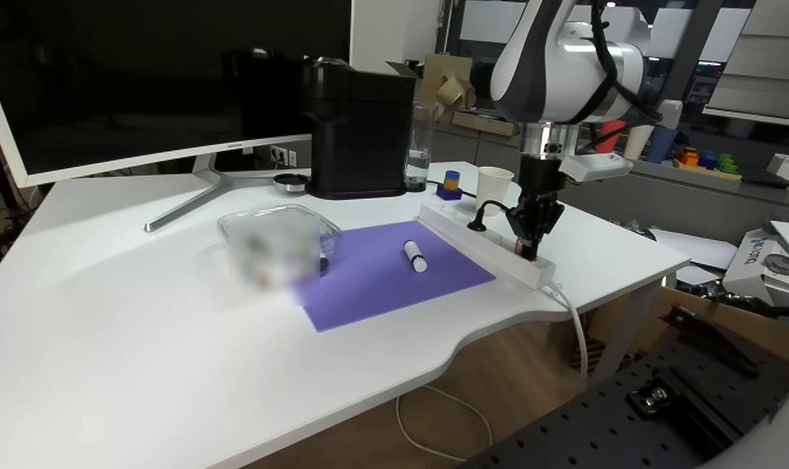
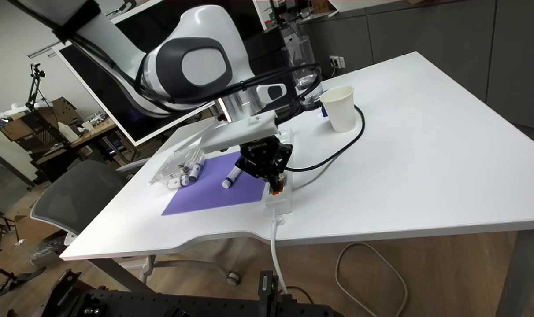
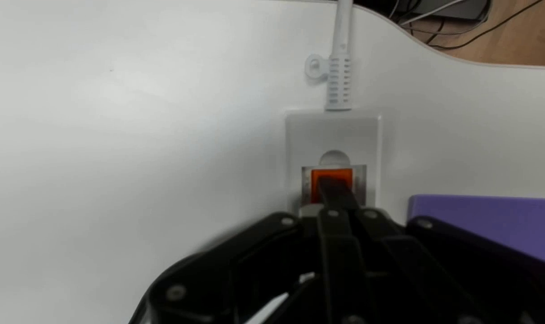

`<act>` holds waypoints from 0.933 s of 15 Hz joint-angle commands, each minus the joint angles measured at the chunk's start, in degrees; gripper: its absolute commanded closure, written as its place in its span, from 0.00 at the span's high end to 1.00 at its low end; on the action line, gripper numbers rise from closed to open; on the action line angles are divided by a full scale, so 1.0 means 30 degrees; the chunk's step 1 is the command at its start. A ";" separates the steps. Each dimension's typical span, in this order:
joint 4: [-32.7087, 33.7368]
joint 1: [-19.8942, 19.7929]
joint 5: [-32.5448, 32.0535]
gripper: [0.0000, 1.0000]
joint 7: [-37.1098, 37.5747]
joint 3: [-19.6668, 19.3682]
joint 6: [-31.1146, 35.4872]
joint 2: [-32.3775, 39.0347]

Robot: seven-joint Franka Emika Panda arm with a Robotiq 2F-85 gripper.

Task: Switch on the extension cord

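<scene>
Out on the wht desk: got the strip nr the cutout edge, trailing cable over. Done, seemingly: aiming, w/ claw fully closed, gripping nothing, right at the orange switch, prob touching. Left now: press, back off; can't tell if on yet.

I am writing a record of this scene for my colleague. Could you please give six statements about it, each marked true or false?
1. A black plug sits in the extension cord. True.
2. In the wrist view, the fingers hide part of the orange switch. True.
3. The fingers are spread wide apart. False: they are closed together.
4. A white marker is on the purple mat. True.
5. The white marker stands upright. False: it lies on its side.
6. The extension cord lies on the purple mat. False: it lies on the table, beside the mat.
</scene>
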 commanded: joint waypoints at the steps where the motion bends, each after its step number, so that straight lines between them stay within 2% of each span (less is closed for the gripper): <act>1: 0.1462 -0.1046 0.1093 0.00 -0.1528 0.0713 -0.1058 0.1661; 8: 0.1973 -0.1494 0.2514 0.00 -0.3978 0.0969 -0.2484 0.1498; 14: -0.0702 -0.1095 0.2562 0.00 -0.4743 0.0871 -0.1420 -0.1661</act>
